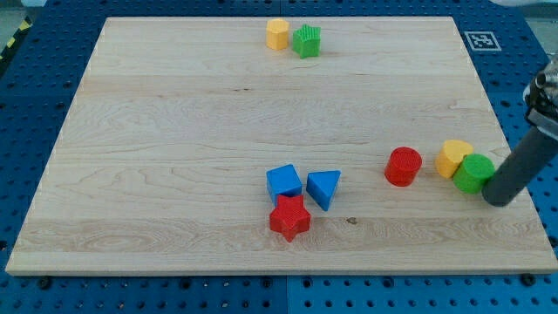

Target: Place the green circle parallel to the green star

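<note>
The green circle point(473, 172) lies near the board's right edge, touching a yellow block point(452, 158) on its left. The green star point(307, 41) sits at the view's top centre, close to a yellow hexagon-like block point(278, 34) on its left. My tip point(498, 200) rests just right of and slightly below the green circle, touching it or nearly so. The dark rod slants up to the view's right.
A red circle point(404, 166) lies left of the yellow block. A blue cube point(284, 181), a blue triangle point(323, 187) and a red star point(290, 218) cluster at the bottom centre. The wooden board point(174, 157) ends just right of my tip.
</note>
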